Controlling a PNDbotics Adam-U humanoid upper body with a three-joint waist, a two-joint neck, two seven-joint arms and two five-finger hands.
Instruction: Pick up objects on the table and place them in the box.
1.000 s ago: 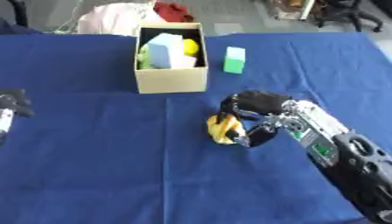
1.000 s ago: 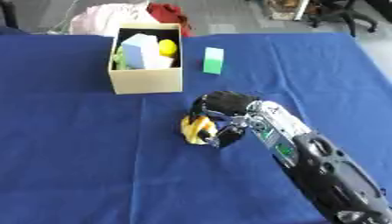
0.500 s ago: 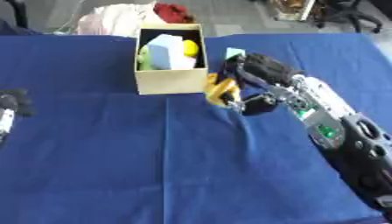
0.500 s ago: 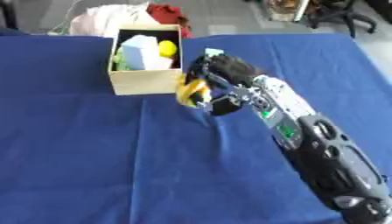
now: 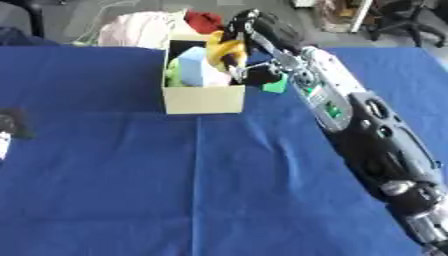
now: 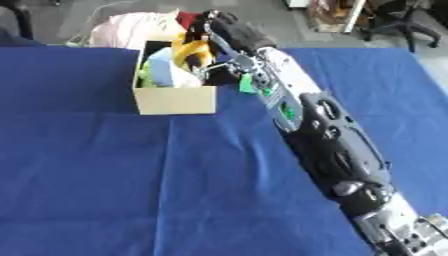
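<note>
A tan cardboard box (image 5: 203, 100) stands on the blue cloth at the back, left of centre. Inside it lie a light blue object (image 5: 198, 70) and a green one (image 5: 174, 78). My right hand (image 5: 250, 29) reaches over the box's right rim, fingers curled round a yellow object (image 5: 225, 50) that hangs above the box's opening. A green block (image 5: 276, 85) lies on the cloth just right of the box, mostly hidden by my right arm. My left hand (image 5: 11, 123) shows as a dark shape at the left edge.
Blue cloth covers the whole table (image 5: 131, 190). Beyond the far edge sit a pink-white bundle (image 5: 131, 34) and something red (image 5: 204, 21). An office chair (image 5: 404, 14) stands at the back right. My right arm (image 5: 367, 125) crosses the right half of the table.
My right hand has lifted the yellow object off the cloth in front of the box and carried it away and up over the box. The left hand has stayed put.
</note>
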